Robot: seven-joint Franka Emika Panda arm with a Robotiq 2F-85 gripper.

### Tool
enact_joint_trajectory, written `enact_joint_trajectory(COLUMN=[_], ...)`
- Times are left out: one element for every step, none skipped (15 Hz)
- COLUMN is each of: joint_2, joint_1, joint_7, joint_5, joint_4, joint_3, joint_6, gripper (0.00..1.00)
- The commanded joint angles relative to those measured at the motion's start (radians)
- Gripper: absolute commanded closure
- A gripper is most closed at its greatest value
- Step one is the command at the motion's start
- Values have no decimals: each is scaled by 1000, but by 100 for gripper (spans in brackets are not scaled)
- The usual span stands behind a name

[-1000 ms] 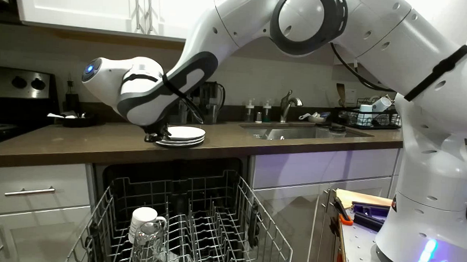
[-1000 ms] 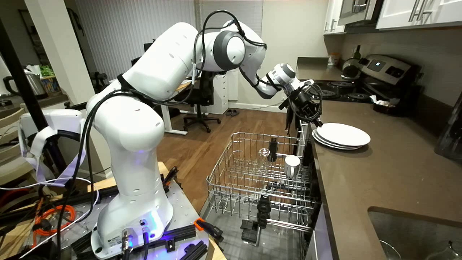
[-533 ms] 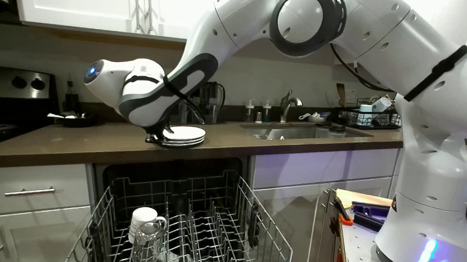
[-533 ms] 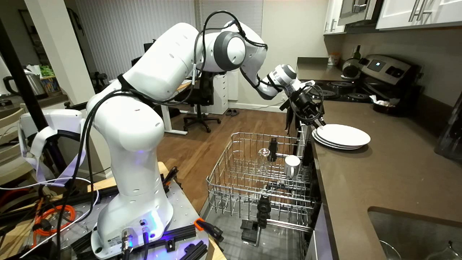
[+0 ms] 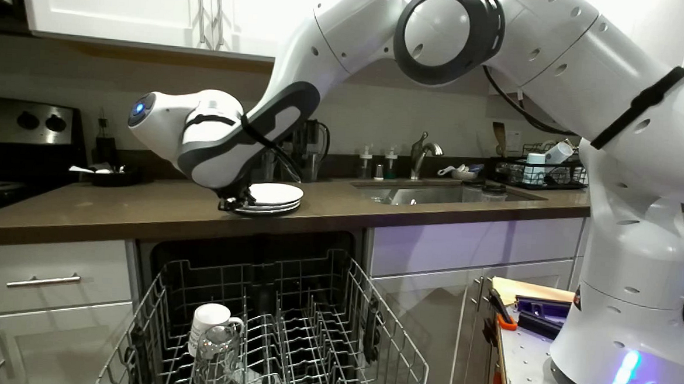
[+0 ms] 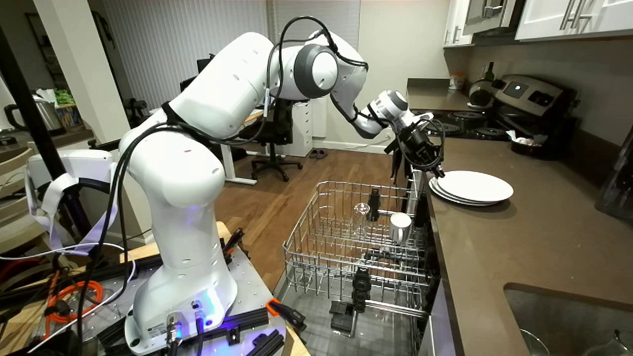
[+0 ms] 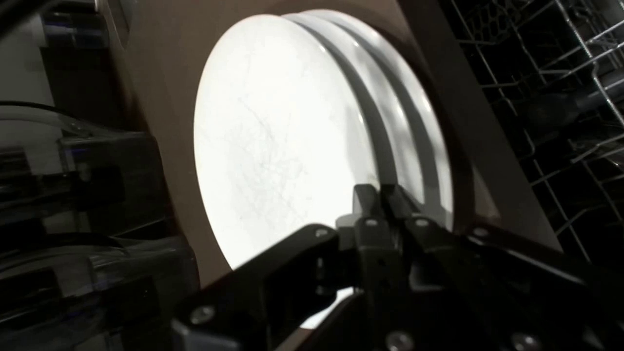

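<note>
We see a faucet (image 5: 417, 161) behind the sink (image 5: 430, 193), two pump bottles (image 5: 390, 167) near it, a black dish rack (image 5: 510, 173) holding cups (image 5: 534, 169), in an exterior view an office chair (image 6: 284, 128), shoes (image 6: 322, 154) on a wood floor (image 6: 341, 173).

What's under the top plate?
A middle plate and a bottom plate, both white, stacked on the brown countertop; their rims show in the wrist view. The top plate covers most of their faces, so those can't be checked.

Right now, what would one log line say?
gripper: shut on top plate rim | lower plates: on counter | mug, glass: in dishwasher rack
</note>
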Motion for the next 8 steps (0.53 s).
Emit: enact_joint_trajectory(joint_2=[-11,-17,-23,-31,-38,-44,-49,-55], joint_1=[-18,-17,-15,-13,-10,-9,-7,-5], joint_7=[-23,-21,-18,-14,-11,-11,-8,-8], joint_5=[30,30,29,26,24,25,23,24], joint_4=[-1,-6,-12,-21,-27,-30,-33,-36], joint_3=[15,15,15,15,16,18,20,23], joint_6=[-2,0,2,7,12,13,15,14], gripper=[94,94,94,94,94,94,94,94])
